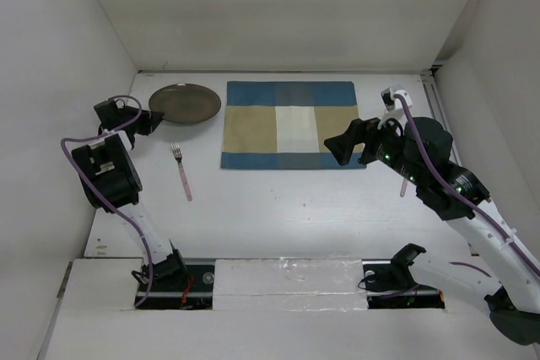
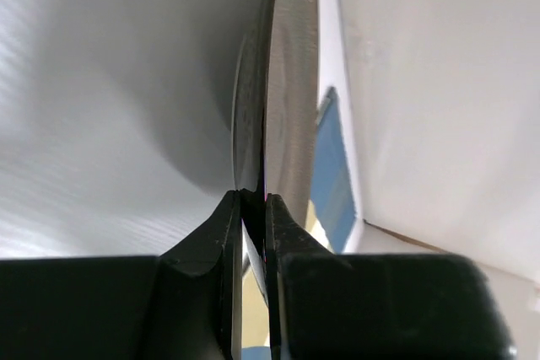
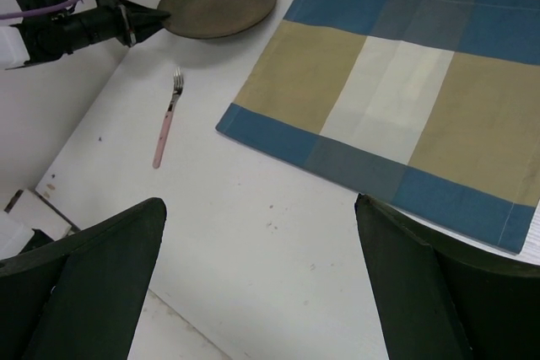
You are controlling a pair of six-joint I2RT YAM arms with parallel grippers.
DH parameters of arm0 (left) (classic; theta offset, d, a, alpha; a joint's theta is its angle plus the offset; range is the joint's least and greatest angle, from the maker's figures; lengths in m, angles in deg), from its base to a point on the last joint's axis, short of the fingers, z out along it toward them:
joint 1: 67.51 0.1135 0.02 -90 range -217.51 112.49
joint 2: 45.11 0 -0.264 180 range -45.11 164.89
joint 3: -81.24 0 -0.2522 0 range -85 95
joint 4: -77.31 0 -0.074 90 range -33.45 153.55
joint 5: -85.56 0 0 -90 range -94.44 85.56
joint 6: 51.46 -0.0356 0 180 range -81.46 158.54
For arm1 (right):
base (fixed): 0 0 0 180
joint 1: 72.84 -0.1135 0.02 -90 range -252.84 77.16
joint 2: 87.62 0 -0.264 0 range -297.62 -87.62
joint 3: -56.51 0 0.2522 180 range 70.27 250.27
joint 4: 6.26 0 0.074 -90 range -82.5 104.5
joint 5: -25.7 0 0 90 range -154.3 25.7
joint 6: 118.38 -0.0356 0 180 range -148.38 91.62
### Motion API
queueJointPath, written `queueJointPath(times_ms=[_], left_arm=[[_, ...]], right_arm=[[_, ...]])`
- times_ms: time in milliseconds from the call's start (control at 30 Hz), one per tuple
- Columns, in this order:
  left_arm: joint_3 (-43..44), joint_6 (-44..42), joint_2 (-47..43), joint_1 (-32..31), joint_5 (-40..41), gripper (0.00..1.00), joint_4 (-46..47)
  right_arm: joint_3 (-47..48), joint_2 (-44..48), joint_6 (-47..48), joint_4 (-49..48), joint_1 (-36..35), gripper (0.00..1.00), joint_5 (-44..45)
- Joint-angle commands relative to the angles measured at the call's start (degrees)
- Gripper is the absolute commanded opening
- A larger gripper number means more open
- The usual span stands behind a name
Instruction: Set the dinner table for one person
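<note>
On the dinner table point(image 1: 278, 200), left pincer point(image 2: 253, 198) grips the plate point(image 1: 186, 103) rim; right pincer point(image 3: 260, 204) gapes.

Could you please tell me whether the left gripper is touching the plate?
Touching. The left wrist view shows the left gripper shut on the plate, pressing its rim from both sides with no gap.

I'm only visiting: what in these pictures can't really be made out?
Top view: the right arm covers part of the placemat's right edge and most of a pinkish thing; what that is cannot be told.
Left wrist view: the plate, pinched edge-on in the left tool, blocks a narrow strip of the scene.
Right wrist view: the placemat's right side is cut off by the picture's edge.
</note>
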Motion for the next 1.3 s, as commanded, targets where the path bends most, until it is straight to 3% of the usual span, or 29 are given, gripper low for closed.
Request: queueJointPath(times_ms=[0, 167, 433, 767, 900, 1267], left_arm=[[0.4, 8.8, -3.8, -0.7, -11.5, 0.00, 19.1], [-2.9, 15.9, -5.1, -0.7, -14.7, 0.00, 32.4], [-4.6, 23.4, -5.1, -2.7, -17.4, 0.00, 44.8], [-3.5, 22.2, -6.8, -10.7, -17.5, 0.00, 43.0], [-3.0, 18.1, -7.9, -17.4, -15.5, 0.00, 37.9], [-2.9, 19.8, -2.6, -29.6, -11.5, 0.00, 44.3]], right_arm=[[-0.1, 1.0, -0.5, -2.8, 0.2, 1.00, -0.4], [-0.6, 1.0, -1.0, -3.3, 0.2, 1.00, -0.4], [-0.6, 1.0, -1.0, -3.3, 0.2, 1.00, -0.4], [1.2, 1.0, -0.5, -1.6, 1.4, 1.00, 2.0], [2.6, 1.0, -0.5, -0.4, 2.6, 1.00, 2.7], [4.2, 2.6, 1.1, 2.5, 5.3, 1.00, 2.7]])
